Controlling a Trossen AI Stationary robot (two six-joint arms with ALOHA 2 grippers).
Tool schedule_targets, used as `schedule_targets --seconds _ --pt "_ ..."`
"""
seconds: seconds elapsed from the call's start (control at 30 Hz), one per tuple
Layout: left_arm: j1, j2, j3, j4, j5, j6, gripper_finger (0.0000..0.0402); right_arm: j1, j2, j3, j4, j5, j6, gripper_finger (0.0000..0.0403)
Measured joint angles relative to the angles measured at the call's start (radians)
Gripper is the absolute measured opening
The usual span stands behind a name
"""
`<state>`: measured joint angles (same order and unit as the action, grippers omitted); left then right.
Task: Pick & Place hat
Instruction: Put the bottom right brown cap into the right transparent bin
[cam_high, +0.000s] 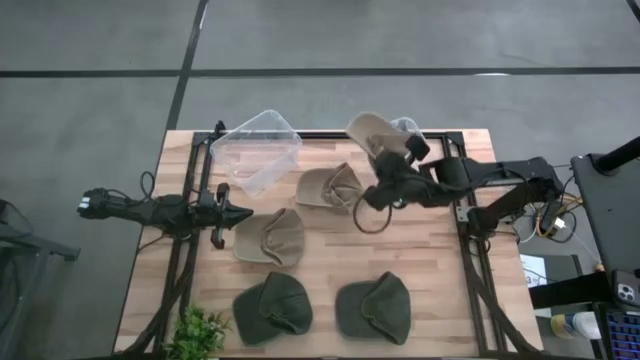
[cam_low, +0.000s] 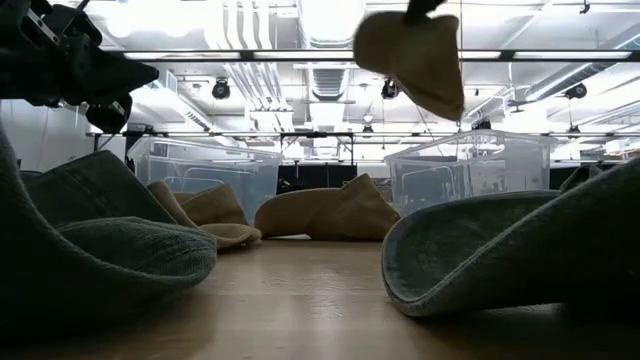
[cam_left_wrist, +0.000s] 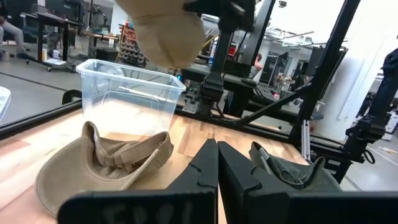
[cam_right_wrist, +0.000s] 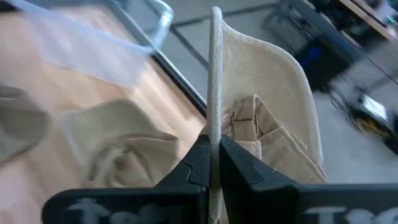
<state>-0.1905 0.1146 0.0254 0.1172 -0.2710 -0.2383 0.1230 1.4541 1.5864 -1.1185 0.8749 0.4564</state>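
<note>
My right gripper (cam_high: 385, 160) is shut on a tan hat (cam_high: 370, 130) and holds it in the air over the far part of the table, beside a clear bin (cam_high: 408, 126). In the low view this hat (cam_low: 410, 60) hangs high above the tabletop. Two more tan hats (cam_high: 330, 187) (cam_high: 270, 237) lie on the wood, and two green hats (cam_high: 272, 308) (cam_high: 373, 307) lie near the front edge. My left gripper (cam_high: 238, 213) waits shut and level at the table's left side, touching nothing. My right gripper pinches a thin edge of the tan hat (cam_right_wrist: 214, 118) between its two fingers; the edge runs straight out between them. The fingers slant down from the table's right side. The hat is lifted clear of the table and hangs from the gripper.
A second clear bin (cam_high: 258, 150) stands at the far left of the table, tilted. A small green plant (cam_high: 197, 332) sits at the near left corner. Black rails (cam_high: 470, 250) run along both sides. Bare wood shows in the middle between the hats.
</note>
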Motion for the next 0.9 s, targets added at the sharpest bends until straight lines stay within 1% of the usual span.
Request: schedule_targets --seconds 0.17,0.23,0.3,0.43,0.7,0.9 --pt "0.000 0.000 0.000 0.000 0.000 0.000 0.0003 -0.121 0.003 0.000 -0.076 -0.002 0.069 0.0013" --pt "0.000 0.000 0.000 0.000 0.000 0.000 0.0003 -0.165 0.003 0.000 -0.083 -0.020 0.095 0.0013" --pt "0.000 0.000 0.000 0.000 0.000 0.000 0.0003 -0.204 0.003 0.000 -0.083 -0.056 0.105 0.0013" --pt "0.000 0.000 0.000 0.002 0.000 -0.001 0.0003 -0.263 0.028 -0.001 -0.088 -0.067 0.104 0.0013" --pt "0.000 0.000 0.000 0.002 0.000 -0.001 0.0003 -0.325 0.128 -0.003 -0.151 -0.092 0.105 0.0013" --pt "0.000 0.000 0.000 0.002 0.000 -0.001 0.0003 -0.334 0.201 -0.003 -0.151 -0.104 0.056 0.0013"
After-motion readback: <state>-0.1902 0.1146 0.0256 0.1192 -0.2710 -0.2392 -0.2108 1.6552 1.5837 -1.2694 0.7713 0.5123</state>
